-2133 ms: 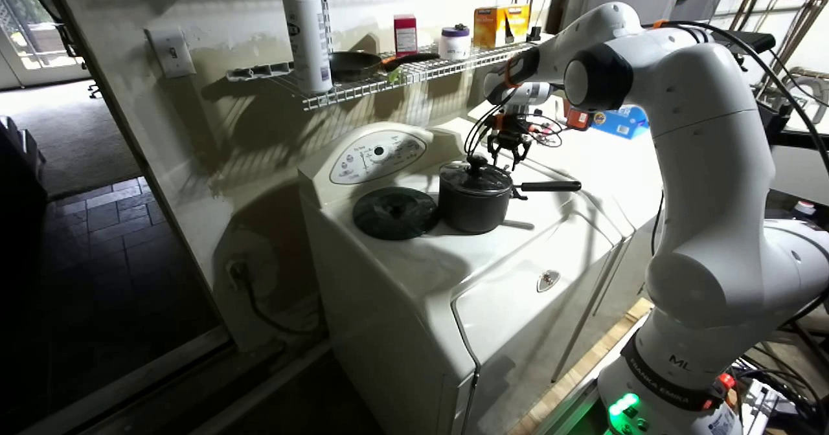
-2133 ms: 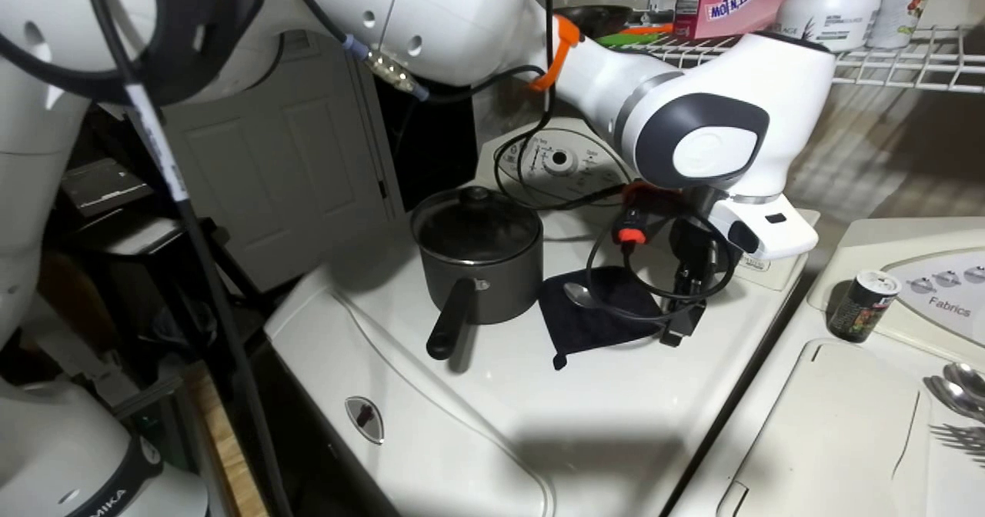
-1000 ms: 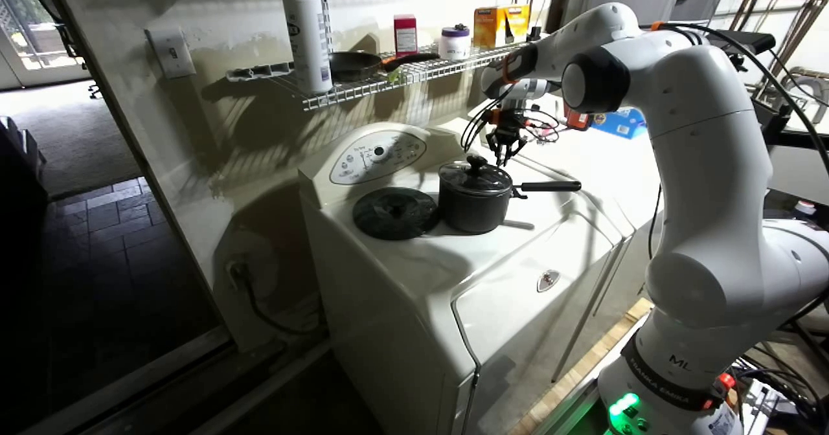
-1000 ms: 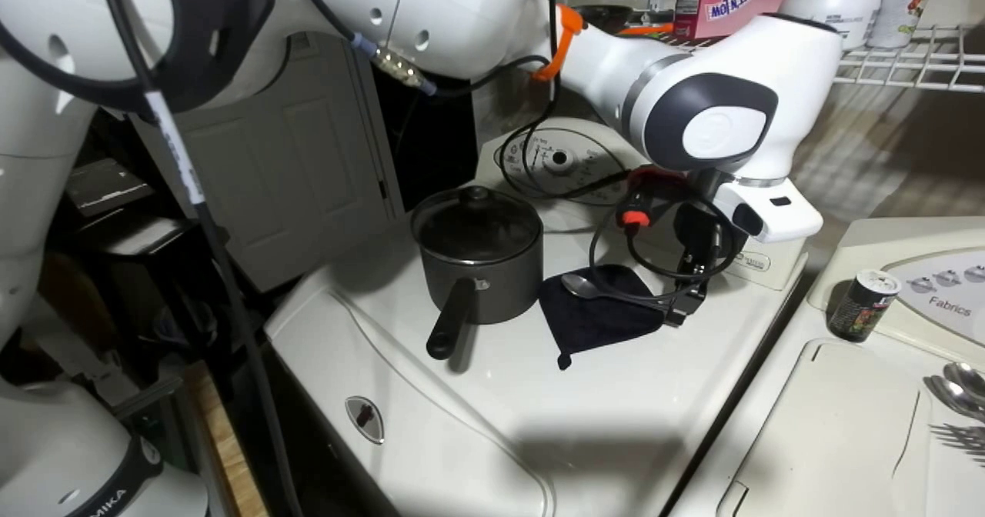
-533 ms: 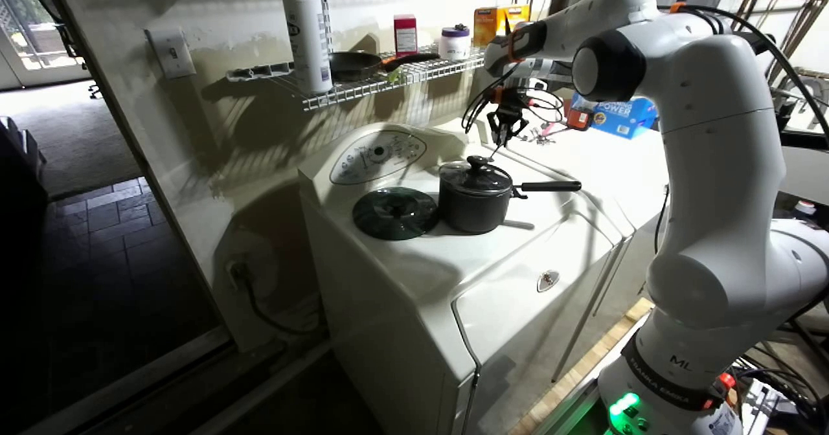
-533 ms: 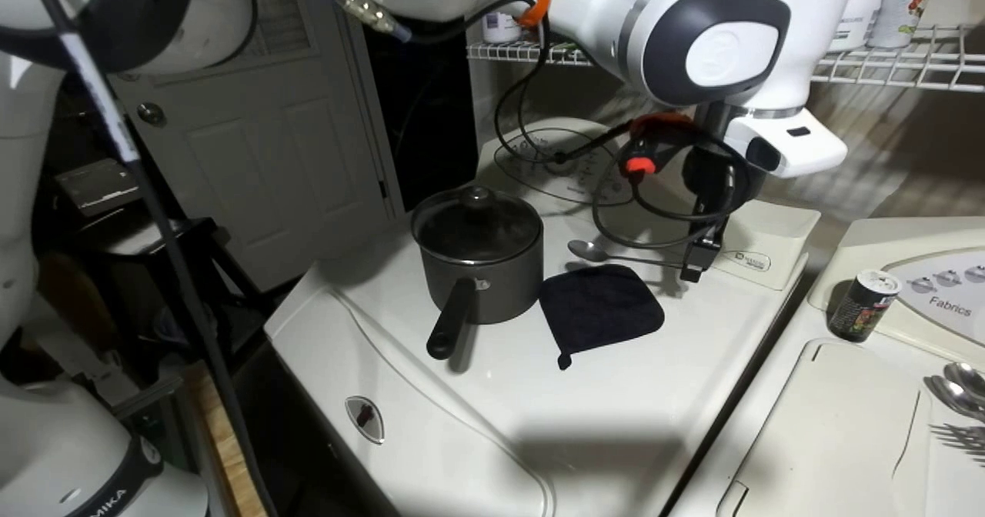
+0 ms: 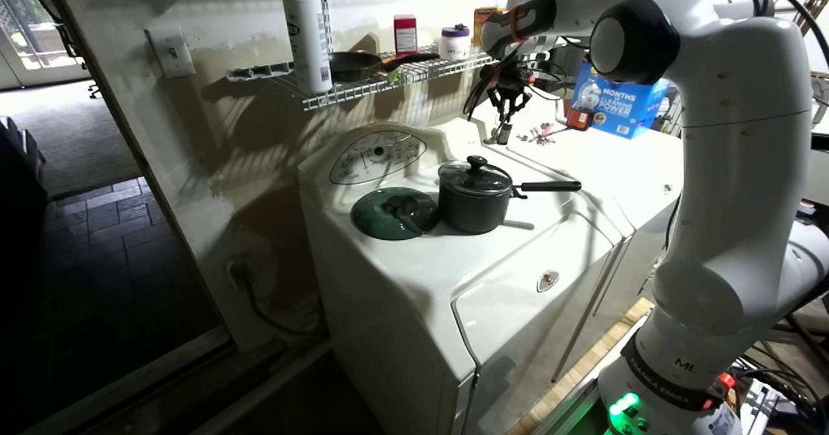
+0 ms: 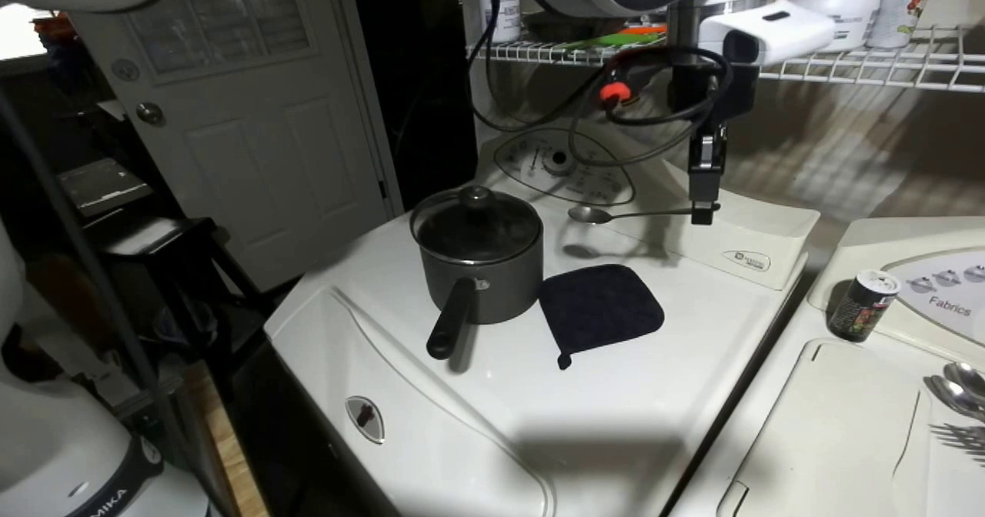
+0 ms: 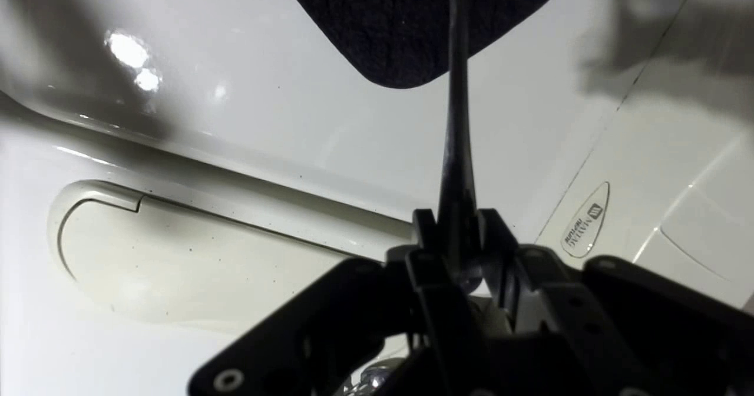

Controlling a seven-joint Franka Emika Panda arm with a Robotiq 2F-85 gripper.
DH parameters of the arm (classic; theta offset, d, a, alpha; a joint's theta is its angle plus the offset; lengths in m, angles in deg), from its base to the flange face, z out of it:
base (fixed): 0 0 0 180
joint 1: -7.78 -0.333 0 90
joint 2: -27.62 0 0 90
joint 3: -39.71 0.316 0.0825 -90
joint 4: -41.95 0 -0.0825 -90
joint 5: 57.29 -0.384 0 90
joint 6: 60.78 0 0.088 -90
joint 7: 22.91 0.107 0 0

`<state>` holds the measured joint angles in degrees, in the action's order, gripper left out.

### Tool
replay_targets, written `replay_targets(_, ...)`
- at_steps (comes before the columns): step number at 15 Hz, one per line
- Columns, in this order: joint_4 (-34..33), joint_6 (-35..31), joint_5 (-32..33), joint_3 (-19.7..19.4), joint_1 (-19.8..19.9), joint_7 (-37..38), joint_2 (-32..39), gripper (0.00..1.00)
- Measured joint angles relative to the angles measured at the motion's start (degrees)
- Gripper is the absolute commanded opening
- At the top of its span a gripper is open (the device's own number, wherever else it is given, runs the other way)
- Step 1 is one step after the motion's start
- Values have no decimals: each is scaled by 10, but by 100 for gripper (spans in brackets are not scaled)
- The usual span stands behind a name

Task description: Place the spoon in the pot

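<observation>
The dark grey pot (image 8: 492, 294) stands on the white appliance top, its long black handle (image 8: 452, 321) toward the front. A glass lid (image 8: 477, 232) with a black knob covers it; both exterior views show this. My gripper (image 8: 702, 211) is shut on the handle end of the metal spoon (image 8: 591, 215), up in the air beyond the pot, near the control panel. The spoon is roughly level, its bowl pointing toward the pot's side and apart from it. In the wrist view the spoon's handle (image 9: 458, 113) runs up from between the fingertips; its bowl is out of frame there.
A dark square pot holder (image 8: 604, 305) lies beside the pot. A dark green round disc (image 7: 394, 215) rests on the pot's far side. The wire shelf (image 8: 908, 67) with bottles and boxes runs close to the wrist. A can (image 8: 863, 307) and loose cutlery (image 8: 958, 398) sit on the neighbouring appliance.
The gripper has closed on the spoon and lifted it off the pot holder, rising toward the shelf and slightly back. The pot, its lid and the pot holder have stayed put.
</observation>
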<state>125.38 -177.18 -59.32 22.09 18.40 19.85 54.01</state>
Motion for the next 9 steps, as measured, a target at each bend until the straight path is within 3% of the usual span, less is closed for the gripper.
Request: replay_targets(9, 197, -185, 206, -5, -73, 148, -119, 5)
